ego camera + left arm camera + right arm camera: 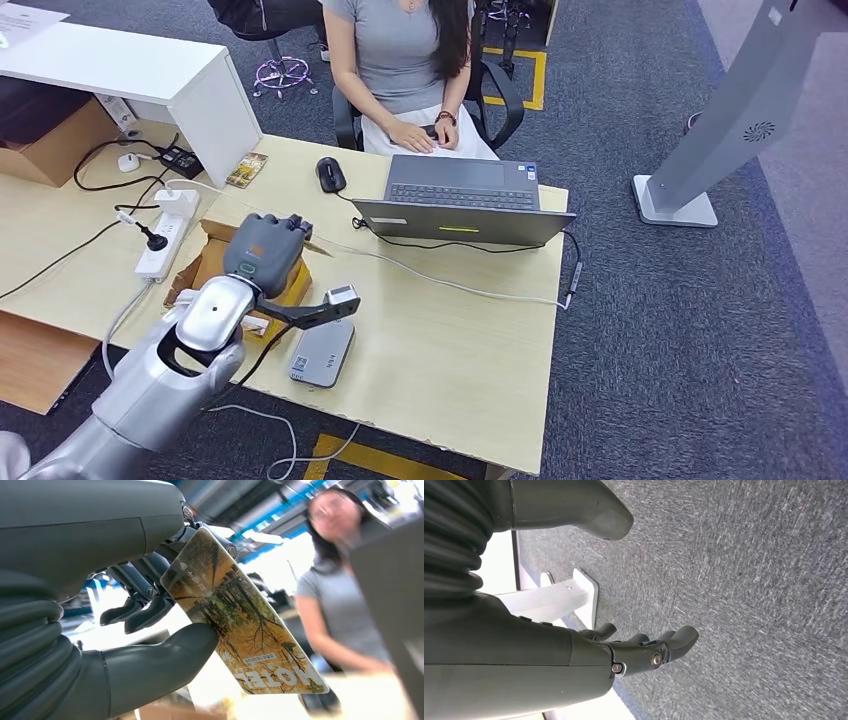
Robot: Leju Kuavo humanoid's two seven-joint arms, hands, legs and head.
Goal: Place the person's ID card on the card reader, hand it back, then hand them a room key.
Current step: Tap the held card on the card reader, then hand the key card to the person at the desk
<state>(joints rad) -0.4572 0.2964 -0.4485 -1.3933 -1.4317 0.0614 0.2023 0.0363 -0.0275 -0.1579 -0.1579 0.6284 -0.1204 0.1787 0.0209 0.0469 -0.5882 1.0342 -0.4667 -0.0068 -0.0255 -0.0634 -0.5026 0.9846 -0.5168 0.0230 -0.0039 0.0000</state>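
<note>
The left hand (268,252) hangs above the pale wooden desk (450,350), over the open cardboard box (205,262) beneath it, and pinches a room key (240,615) between its thick grey thumb (165,660) and a dark finger, the other fingers curled loosely behind. The key is a thin, stiff, glossy rectangle with rounded corners, printed with autumn trees and the word HOTEL; gripping it by one short end leaves most of the card free, which I judge suits offering it to the person (400,60) seated beyond the hand, across the desk. Just beside the hand, toward the robot's body, lies the card reader (322,354), a flat grey slab with rounded edges and a matte top, nothing resting on it. Further out from the hand an open grey laptop (460,200) faces the person, a black mouse (330,174) next to it. The right hand (644,650) hangs over rough grey carpet (749,580), fingers slightly bent and apart, holding nothing
</note>
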